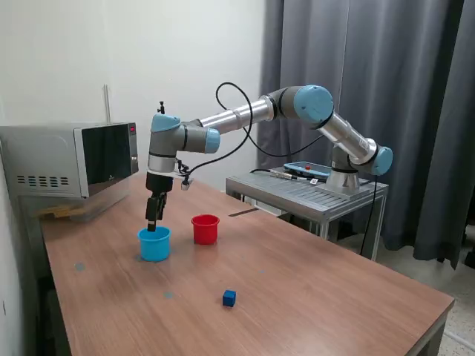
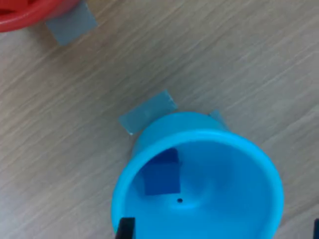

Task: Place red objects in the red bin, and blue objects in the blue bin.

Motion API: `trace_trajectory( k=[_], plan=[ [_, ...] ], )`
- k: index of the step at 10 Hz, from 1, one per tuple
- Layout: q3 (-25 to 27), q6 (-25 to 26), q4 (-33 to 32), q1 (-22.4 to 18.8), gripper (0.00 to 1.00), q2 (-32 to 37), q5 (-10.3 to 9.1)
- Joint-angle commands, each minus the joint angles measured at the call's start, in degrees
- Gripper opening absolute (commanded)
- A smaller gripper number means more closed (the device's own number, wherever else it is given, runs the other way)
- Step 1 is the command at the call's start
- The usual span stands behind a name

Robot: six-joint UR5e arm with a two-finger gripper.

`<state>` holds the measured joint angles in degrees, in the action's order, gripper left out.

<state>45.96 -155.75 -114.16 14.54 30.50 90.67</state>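
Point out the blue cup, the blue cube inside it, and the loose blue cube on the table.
blue cup [image 1: 154,246]: exterior view, outer wall.
blue cube in the cup [image 2: 160,175]: wrist view, its visible face.
loose blue cube [image 1: 229,298]: exterior view, its front face.

The table [image 1: 297,282] looks like brown wood-grain laminate, smooth and matt. The blue bin [image 2: 209,149] is smooth, slightly glossy plastic, as is the red bin [image 1: 205,229]. The arm [image 1: 230,117] shows brushed silvery metal tubes with smooth blue plastic caps. Heavy grey cloth curtains [image 1: 415,89] hang at upper right.
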Motion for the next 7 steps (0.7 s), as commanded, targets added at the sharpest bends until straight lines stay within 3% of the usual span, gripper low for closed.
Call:
trace_trajectory(
  k=[1, 4, 7],
  plan=[
    [-0.9, -0.3, 0.5, -0.9, 1.0, 0.2, -0.06],
    [-1.0, -0.3, 1.6, -1.9, 1.0, 1.2, -0.15],
    [-1.8, -4.7, 8.7, -2.6, 1.0, 2.6, -0.5]
  ],
)
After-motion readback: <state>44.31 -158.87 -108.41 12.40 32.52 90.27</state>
